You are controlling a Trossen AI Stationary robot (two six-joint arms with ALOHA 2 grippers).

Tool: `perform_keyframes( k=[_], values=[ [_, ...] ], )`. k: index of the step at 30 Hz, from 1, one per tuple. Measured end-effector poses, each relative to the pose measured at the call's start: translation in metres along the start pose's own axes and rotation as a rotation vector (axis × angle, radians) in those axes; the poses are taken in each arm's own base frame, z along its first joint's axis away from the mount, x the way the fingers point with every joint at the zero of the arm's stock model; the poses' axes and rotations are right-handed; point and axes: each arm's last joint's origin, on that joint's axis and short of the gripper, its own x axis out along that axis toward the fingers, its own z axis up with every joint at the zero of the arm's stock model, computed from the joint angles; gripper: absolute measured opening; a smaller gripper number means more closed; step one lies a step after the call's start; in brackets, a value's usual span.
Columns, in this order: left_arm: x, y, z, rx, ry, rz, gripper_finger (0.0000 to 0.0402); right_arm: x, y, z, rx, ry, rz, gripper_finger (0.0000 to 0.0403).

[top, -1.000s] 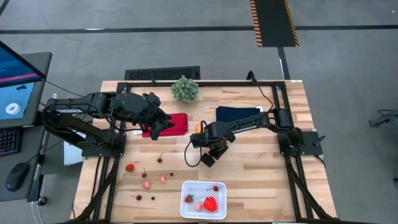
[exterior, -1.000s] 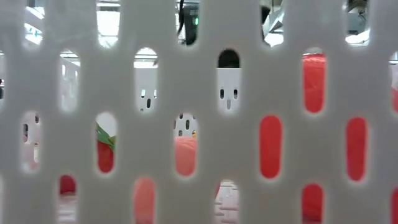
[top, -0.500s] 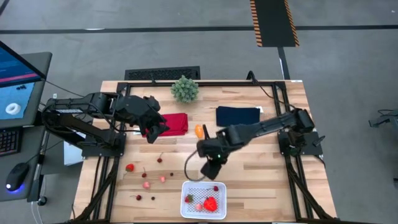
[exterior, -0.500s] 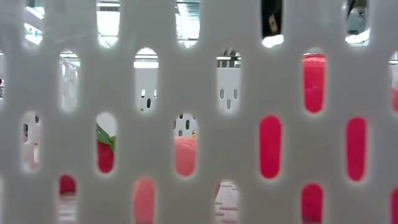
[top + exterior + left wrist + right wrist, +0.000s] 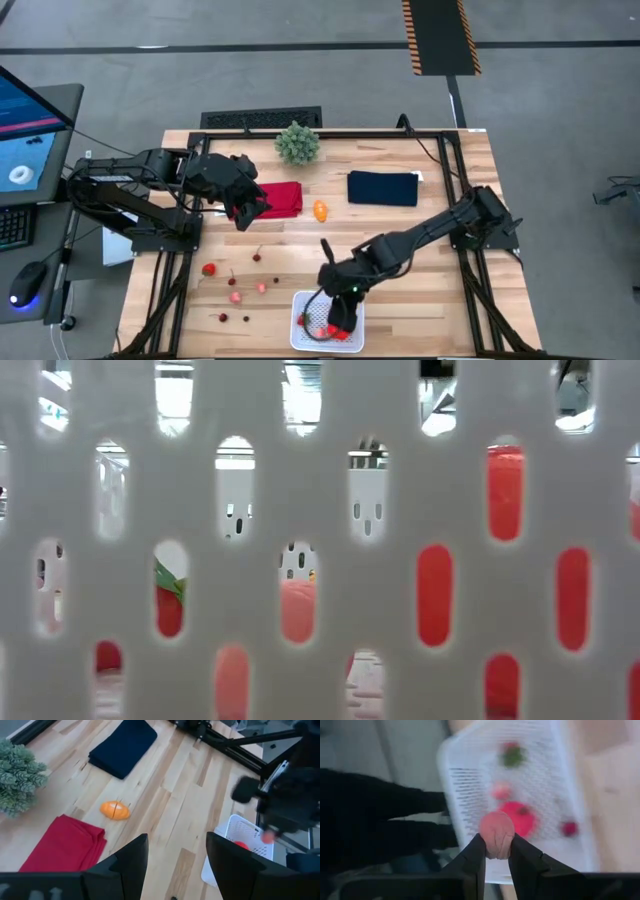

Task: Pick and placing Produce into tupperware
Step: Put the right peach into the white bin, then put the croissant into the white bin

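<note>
My right gripper [image 5: 338,322] hangs over the white tupperware [image 5: 303,300] at the table's near edge, shut on a pinkish round piece of produce [image 5: 496,827]. In the tupperware [image 5: 470,780] lie a strawberry [image 5: 512,754], a pink piece [image 5: 501,791], a red pepper-like piece [image 5: 522,819] and a cherry [image 5: 568,828]. My left gripper [image 5: 250,212] waits open above the red cloth [image 5: 283,198], with nothing between its fingers [image 5: 131,862]. An orange piece [image 5: 320,210] lies on the wood at mid-table. My right gripper pinches the pinkish piece by its lower sides [image 5: 495,849] between its two fingertips. The fingers slant down toward the table's near edge. The piece is lifted clear, above the tupperware's mesh bottom.
Loose produce lies near the left front: a strawberry [image 5: 208,268], two pink pieces [image 5: 235,296], several cherries [image 5: 222,318]. A navy cloth [image 5: 382,187] and a green plant [image 5: 297,142] sit at the back. The low view looks through the tupperware's slotted wall [image 5: 330,560].
My right gripper has swung from mid-table toward the near edge and now hangs over the tupperware; its wrist has turned on the way. My left gripper has stayed over the red cloth.
</note>
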Motion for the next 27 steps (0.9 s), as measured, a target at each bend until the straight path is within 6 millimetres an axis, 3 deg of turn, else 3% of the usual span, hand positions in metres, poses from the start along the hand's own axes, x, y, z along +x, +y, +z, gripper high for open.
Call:
perform_keyframes(
  k=[5, 12, 22, 27],
  values=[
    [0.000, 0.000, 0.000, -0.012, 0.002, 0.002, 0.0190, 0.030, -0.004, -0.001, -0.020, 0.077, 0.017, 0.0093],
    [0.000, 0.000, 0.000, -0.048, 0.007, -0.007, 0.0190, 0.042, -0.006, 0.001, 0.009, 0.110, 0.041, 0.0106],
    [0.000, 0.000, 0.000, -0.053, 0.007, -0.006, 0.0190, 0.042, -0.007, 0.001, 0.027, 0.116, 0.041, 0.0253],
    [0.000, -0.001, 0.003, -0.075, -0.040, 0.000, 0.0190, 0.040, -0.013, 0.005, 0.037, 0.125, 0.028, 0.0285]
  ],
)
